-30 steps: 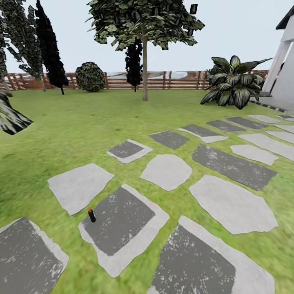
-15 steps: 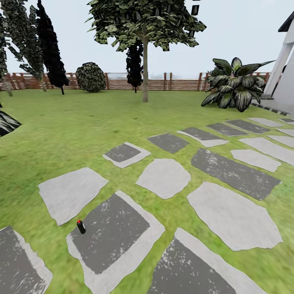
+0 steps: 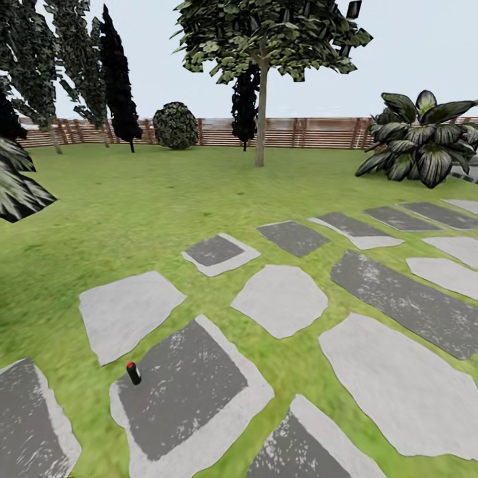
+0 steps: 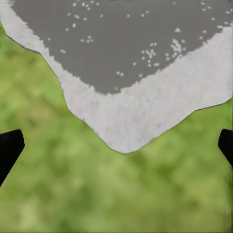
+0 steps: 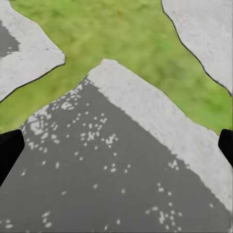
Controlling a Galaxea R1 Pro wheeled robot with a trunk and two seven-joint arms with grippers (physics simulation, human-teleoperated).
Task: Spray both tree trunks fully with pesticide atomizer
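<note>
View change: compared with a second ago, the whole head picture has slid sideways, so your camera has turned; the garden things themselves have not moved.
Meaning for task: you are on the approach. Nothing is picked up yet, and spraying has not begun.
Lawn (image 3: 133, 219): wide grass, closed at the far side by the fence (image 3: 312, 133).
Tree (image 3: 261, 106): one straight bare trunk under a blocky crown, far off, well apart from both grippers.
Paving slab (image 3: 182, 388): grey stone, low in the head view.
Spray bottle (image 3: 133, 373): small dark cylinder with a red cap, upright, at the slab's edge beside the grass. It stands well apart from both sets of fingers; neither wrist view picks it up.
Left gripper (image 4: 116, 148): points down at grass and a slab corner. Its fingers (image 4: 9, 148) are spread wide, with nothing between them.
Right gripper (image 5: 116, 148): points down at a slab. Its fingers (image 5: 9, 150) are spread wide and hold nothing.
Next move, as judged: drive closer to the bottle before you lower an arm.
</note>
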